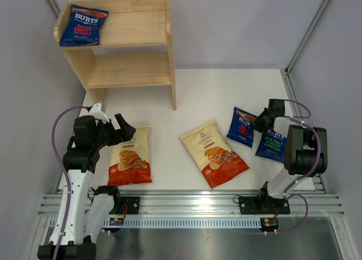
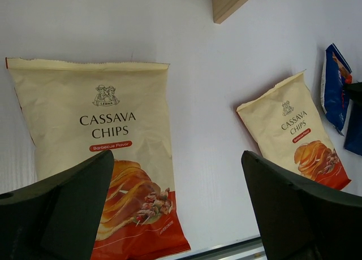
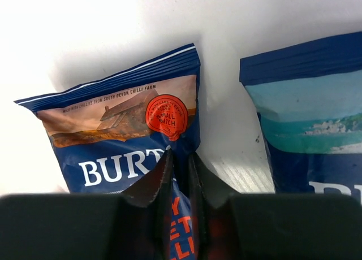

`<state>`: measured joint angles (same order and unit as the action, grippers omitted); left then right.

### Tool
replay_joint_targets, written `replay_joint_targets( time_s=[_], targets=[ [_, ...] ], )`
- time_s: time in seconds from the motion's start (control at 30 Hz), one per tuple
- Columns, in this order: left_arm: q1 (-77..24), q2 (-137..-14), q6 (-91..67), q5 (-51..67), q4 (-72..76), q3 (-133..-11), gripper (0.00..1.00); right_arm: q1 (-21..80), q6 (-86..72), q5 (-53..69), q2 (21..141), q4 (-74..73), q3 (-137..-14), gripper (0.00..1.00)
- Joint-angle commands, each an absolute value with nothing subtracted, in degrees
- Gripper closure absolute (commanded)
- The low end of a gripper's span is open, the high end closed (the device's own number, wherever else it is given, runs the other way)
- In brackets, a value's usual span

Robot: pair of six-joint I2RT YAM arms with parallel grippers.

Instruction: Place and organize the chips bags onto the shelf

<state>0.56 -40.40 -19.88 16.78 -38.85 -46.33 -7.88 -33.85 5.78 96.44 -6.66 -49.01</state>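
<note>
The chilli bag (image 3: 124, 130) is being pinched by the right gripper (image 3: 181, 158), far right of the shelf (image 1: 136, 28); the left gripper (image 2: 178, 158) is being held apart.

Left arm: raised, elbow bent, wrist pitched forward and down. Left gripper (image 1: 121, 128): jaws spread wide, with one dark finger (image 2: 62, 203) at each lower corner of its wrist view.

Right arm: folded low, forearm reaching forward and to the left. Right gripper (image 3: 180, 154): pointed down, jaws drawn almost together with only a narrow slit between them. A strip of the dark blue bag (image 3: 113, 118) fills that slit at the fingertips.
</note>
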Motion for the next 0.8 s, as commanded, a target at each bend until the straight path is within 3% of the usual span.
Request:
replay_joint_targets(
  time_s=[0.0,0.13,0.17,0.37,0.5,0.77],
  targets=[
    [0.4,-39.2,-19.0,16.1,-36.0,-46.8,0.01,-7.9,-34.2,6.8,94.1,-6.9,-46.9,0.81],
    [0.4,-39.6,-19.4,17.0,-35.4,-46.6,0.01,-7.9,-36.6,8.5,90.4,-4.8,-45.6,0.9],
    [0.4,-39.8,-19.7,17.3,-35.2,-46.5,0.01,-7.9,-37.3,9.4,89.0,-4.1,-45.2,1.0],
    [-4.9,-42.8,-24.8,16.5,-32.0,-46.0,0.01,-7.2,-44.2,13.8,84.2,-0.6,-44.9,1.0],
    [-18.0,-45.8,-30.7,13.0,-24.2,-44.9,0.01,-4.9,-50.4,13.1,80.9,2.2,-45.3,1.0],
    [-31.8,-50.3,-41.0,14.7,8.2,-36.2,0.01,-0.2,-60.9,6.6,73.1,4.8,-44.9,1.0]
  ],
)
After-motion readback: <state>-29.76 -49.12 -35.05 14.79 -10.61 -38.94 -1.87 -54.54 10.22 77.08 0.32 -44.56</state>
